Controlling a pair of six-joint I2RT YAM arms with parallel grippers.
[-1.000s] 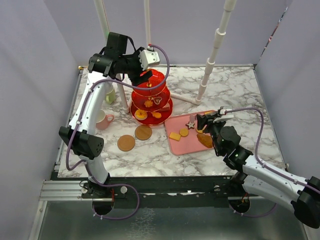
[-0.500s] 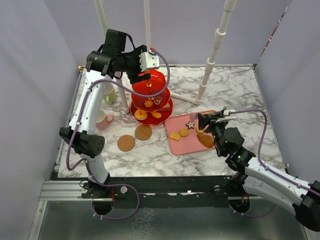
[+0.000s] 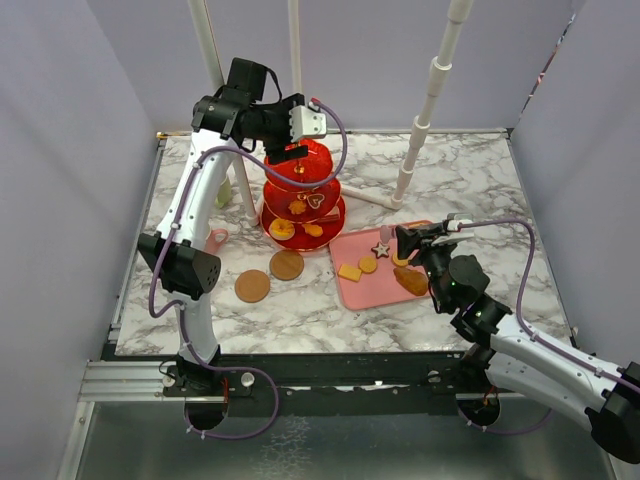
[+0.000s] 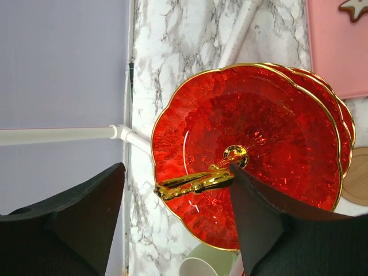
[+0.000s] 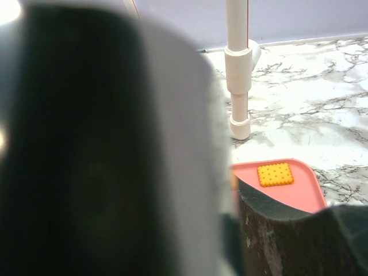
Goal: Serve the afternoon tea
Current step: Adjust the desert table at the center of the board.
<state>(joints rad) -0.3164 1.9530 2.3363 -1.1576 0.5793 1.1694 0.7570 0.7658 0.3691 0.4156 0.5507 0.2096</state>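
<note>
The red three-tier stand (image 3: 303, 190) (image 4: 259, 138) holds several cookies on its lower tiers. My left gripper (image 3: 290, 152) (image 4: 175, 172) hovers open over its top tier, with the gold finial (image 4: 195, 181) between the jaws and touching the right finger (image 4: 259, 213). The pale green mug (image 4: 210, 261) stands to the left of the stand. The pink mug (image 3: 212, 238) is mostly hidden by my left arm. Two brown coasters (image 3: 287, 265) (image 3: 252, 286) lie in front. My right gripper (image 3: 400, 245) (image 5: 233, 190) hangs over the pink tray (image 3: 375, 290), part open above an orange cookie (image 3: 401, 260); only a sliver shows.
The tray (image 5: 299, 192) carries a star cookie (image 3: 381, 248), a square one (image 3: 350, 272) (image 5: 275, 173), a round one (image 3: 368, 265) and a brown pastry (image 3: 411, 281). A white post (image 3: 420, 130) (image 5: 238, 69) rises behind the tray. Walls close in left and right.
My left arm has swung its upper links rightward, now covering more of the pink mug, and its jaws have spread a little round the finial. The right arm has barely shifted.
</note>
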